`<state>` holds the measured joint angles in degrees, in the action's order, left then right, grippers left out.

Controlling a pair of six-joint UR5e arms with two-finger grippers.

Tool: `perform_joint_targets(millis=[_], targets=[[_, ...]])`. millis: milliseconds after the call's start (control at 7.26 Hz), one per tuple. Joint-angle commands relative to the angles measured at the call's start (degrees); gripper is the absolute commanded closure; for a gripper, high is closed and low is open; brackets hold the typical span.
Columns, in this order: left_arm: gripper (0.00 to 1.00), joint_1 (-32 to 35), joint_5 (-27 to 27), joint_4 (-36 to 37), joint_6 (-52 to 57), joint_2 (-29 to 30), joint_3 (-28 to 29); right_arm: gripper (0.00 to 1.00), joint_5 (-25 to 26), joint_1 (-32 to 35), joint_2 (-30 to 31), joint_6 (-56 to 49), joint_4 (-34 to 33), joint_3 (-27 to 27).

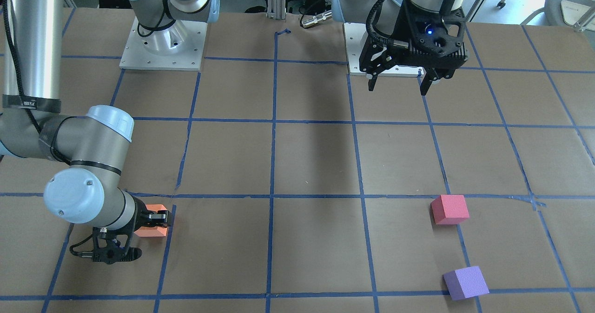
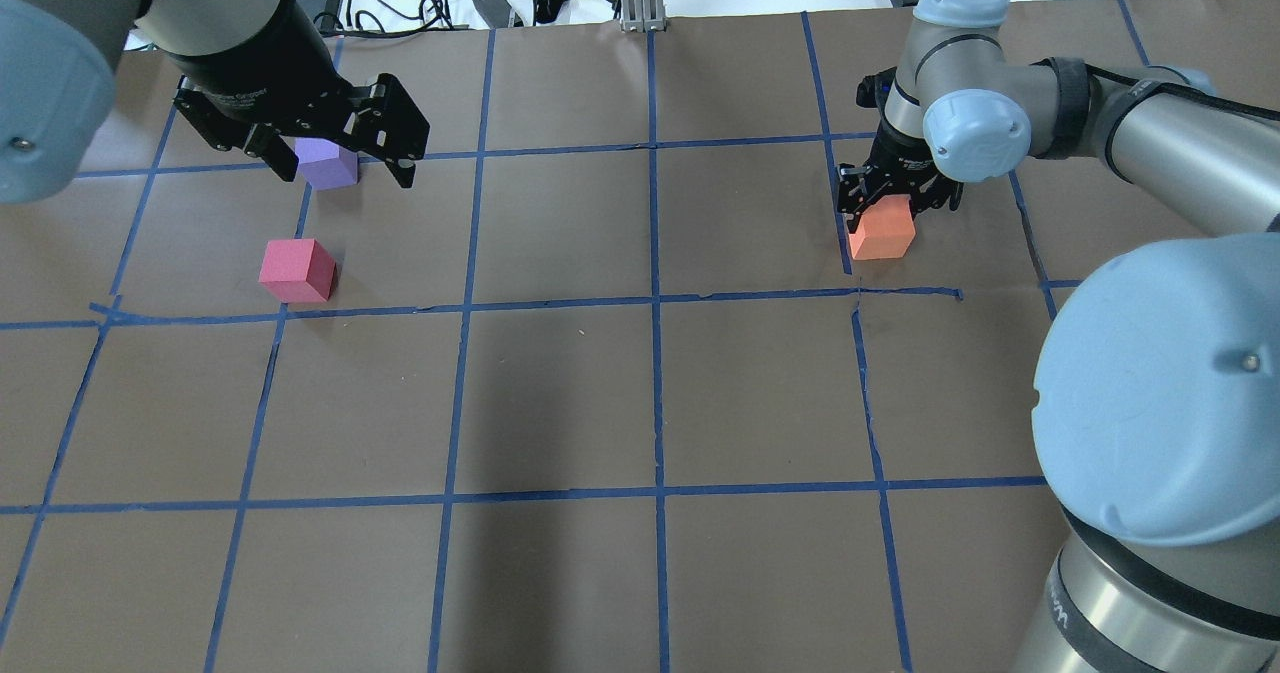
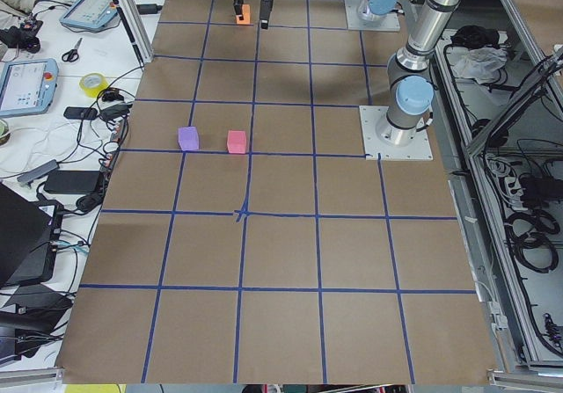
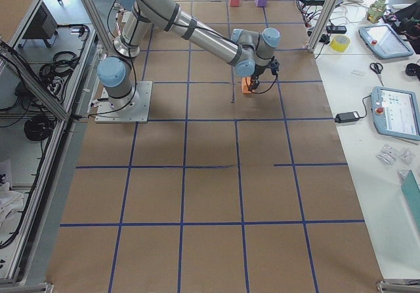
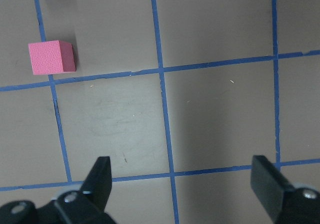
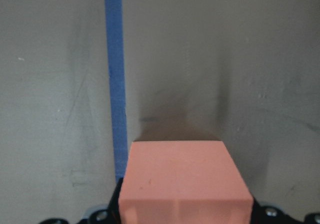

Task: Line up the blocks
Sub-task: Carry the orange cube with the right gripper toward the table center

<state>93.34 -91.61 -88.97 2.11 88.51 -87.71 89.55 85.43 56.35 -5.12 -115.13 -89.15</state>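
My right gripper (image 2: 893,209) is down at the table and closing on the orange block (image 2: 882,233), which fills the bottom of the right wrist view (image 6: 185,179); it also shows in the front view (image 1: 152,232). The pinkish-red block (image 2: 297,270) and the purple block (image 2: 328,165) sit apart on the table on my left side, also in the front view: pinkish-red (image 1: 449,209), purple (image 1: 465,283). My left gripper (image 1: 399,78) is open and empty, held high above the table; its wrist view shows the pinkish-red block (image 5: 51,56) ahead.
Blue tape lines (image 2: 655,303) mark a grid on the brown table. The arm base plates (image 1: 162,62) stand at the robot's side. An operator bench with a tape roll (image 3: 92,83) and tablets (image 3: 26,85) runs along the far edge.
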Motion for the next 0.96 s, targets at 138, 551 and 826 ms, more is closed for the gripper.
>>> perform_joint_targets(millis=[138, 551, 826], targets=[[0.00, 0.1, -0.1, -0.1, 0.1, 0.0, 0.0, 0.56, -0.4, 0.3, 0.4, 0.2, 1.5, 2.1], [0.00, -0.2, 0.1, 0.1, 0.3, 0.1, 0.0, 0.56, -3.6, 9.4, -0.8, 9.3, 5.3, 9.9], [0.00, -0.2, 0.1, 0.2, 0.4, 0.1, 0.0, 0.54, -3.2, 18.2, -6.3, 16.3, 5.3, 17.5]])
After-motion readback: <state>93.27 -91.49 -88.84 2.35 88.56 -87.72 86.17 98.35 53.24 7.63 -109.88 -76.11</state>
